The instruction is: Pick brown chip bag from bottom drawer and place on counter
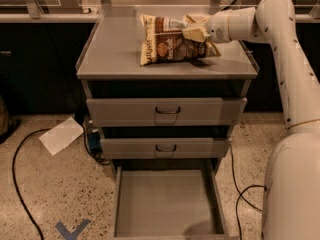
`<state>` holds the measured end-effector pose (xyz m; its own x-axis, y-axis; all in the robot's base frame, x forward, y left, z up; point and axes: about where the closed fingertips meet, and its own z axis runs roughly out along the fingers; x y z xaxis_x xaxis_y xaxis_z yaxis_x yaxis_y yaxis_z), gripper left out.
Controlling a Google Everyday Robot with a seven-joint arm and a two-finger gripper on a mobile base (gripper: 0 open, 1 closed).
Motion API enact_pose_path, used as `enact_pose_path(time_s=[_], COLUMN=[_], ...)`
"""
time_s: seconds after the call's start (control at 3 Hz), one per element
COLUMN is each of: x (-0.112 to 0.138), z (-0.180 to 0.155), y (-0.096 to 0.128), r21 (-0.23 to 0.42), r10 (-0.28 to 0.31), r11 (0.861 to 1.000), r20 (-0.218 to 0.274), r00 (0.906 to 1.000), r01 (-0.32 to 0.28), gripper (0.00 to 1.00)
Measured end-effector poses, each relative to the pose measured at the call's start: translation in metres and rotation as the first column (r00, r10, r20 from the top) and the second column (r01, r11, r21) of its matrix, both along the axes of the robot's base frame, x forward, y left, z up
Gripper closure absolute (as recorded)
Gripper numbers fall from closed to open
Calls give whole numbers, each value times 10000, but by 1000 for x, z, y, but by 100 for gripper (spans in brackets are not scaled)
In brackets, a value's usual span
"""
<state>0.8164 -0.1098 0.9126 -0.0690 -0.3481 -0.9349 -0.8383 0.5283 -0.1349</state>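
Since the brown chip bag [167, 46] lies on the counter [115, 54] and the bottom drawer [165, 204] stands open and bare, we judge only release remains, the gripper [195, 32] fingers opening at the bag's right edge

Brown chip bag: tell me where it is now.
In the camera view, the brown chip bag lies on the counter, right of centre, with the gripper at its right end.

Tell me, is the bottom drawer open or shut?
Open: the bottom drawer is pulled out, its floor bare. The chip bag is on the counter, with the tool at its right end.
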Motion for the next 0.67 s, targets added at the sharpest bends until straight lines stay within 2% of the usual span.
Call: enact_pose_path(time_s=[0.67], x=[0], z=[0], y=[0], r21=[0], r10=[1], r11=[10000], r20=[0], r00=[10000], r01=[-1], gripper=[12])
